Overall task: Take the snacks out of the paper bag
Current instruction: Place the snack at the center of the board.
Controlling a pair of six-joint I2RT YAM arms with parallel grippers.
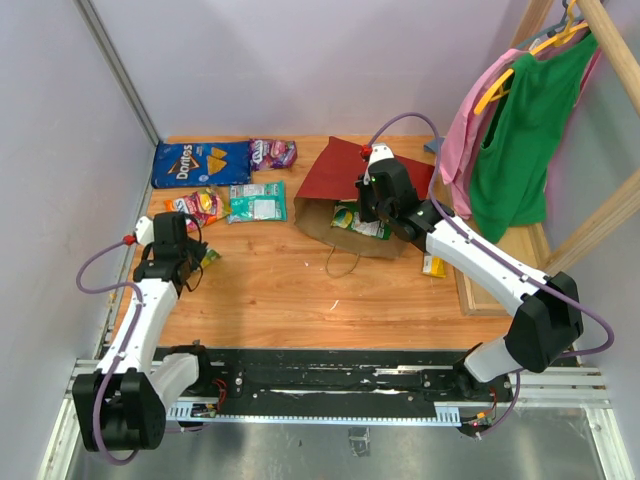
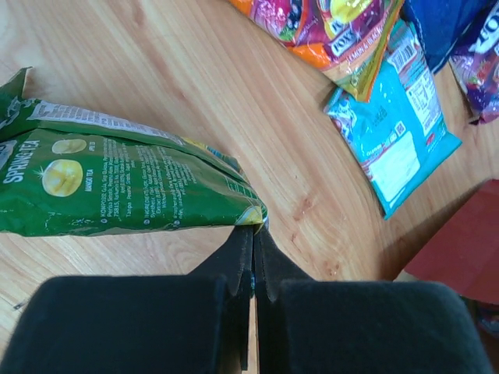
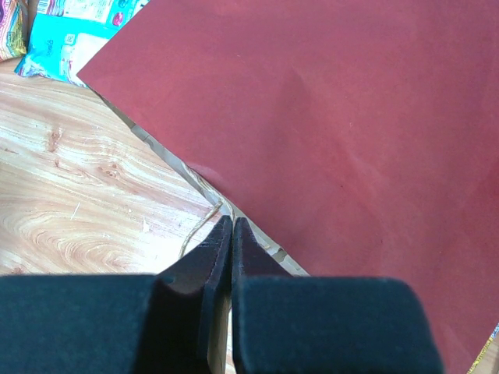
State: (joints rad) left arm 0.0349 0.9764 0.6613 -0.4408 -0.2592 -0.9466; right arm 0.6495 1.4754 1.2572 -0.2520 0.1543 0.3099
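The paper bag lies on its side at the table's back middle, red outside, with its brown mouth facing forward. A green and yellow packet shows inside the mouth. My right gripper is shut on the bag's upper rim, next to a twisted handle. My left gripper is shut on the corner of a green tea packet, low over the wood at the left. The blue Doritos bag, a purple Fox's bag, a teal packet and an orange-pink packet lie at the back left.
A yellow bar lies right of the bag under my right arm. The bag's lower handle loop rests on the wood. Green and pink clothes hang on a wooden rack at the right. Walls close the left and back.
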